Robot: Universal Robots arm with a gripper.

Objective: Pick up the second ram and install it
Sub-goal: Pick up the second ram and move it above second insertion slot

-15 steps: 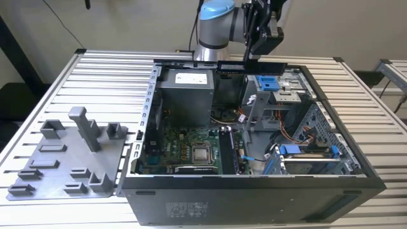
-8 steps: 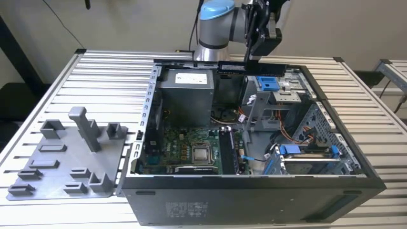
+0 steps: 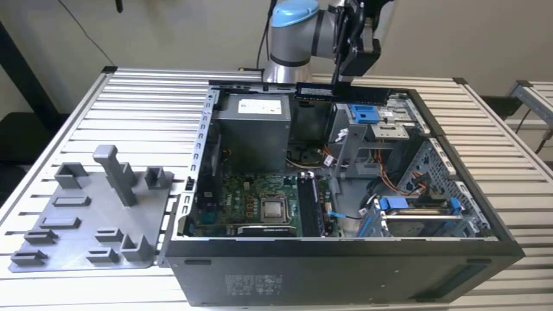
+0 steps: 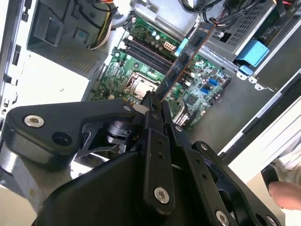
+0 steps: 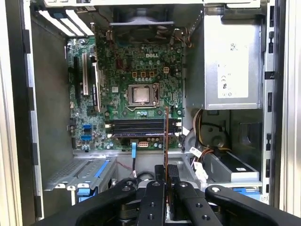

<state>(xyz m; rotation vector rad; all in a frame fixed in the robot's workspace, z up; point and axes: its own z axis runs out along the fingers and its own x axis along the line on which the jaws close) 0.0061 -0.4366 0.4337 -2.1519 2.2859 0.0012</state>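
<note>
Hand [image 3: 342, 83], one only: clamped on one second ram [image 3: 318, 91], stick level and crosswise at the tips, above one open computer case [image 3: 346, 275]. One grey holder tray [image 3: 87, 220] beside case, on worktop [image 3: 129, 97].

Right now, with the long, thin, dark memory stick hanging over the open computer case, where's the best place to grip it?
Pinch the long, thin, dark memory stick across its two flat faces at the upper long edge, coming from above, as the gripper does. It is thin and flat, and this leaves its lower edge free.
</note>
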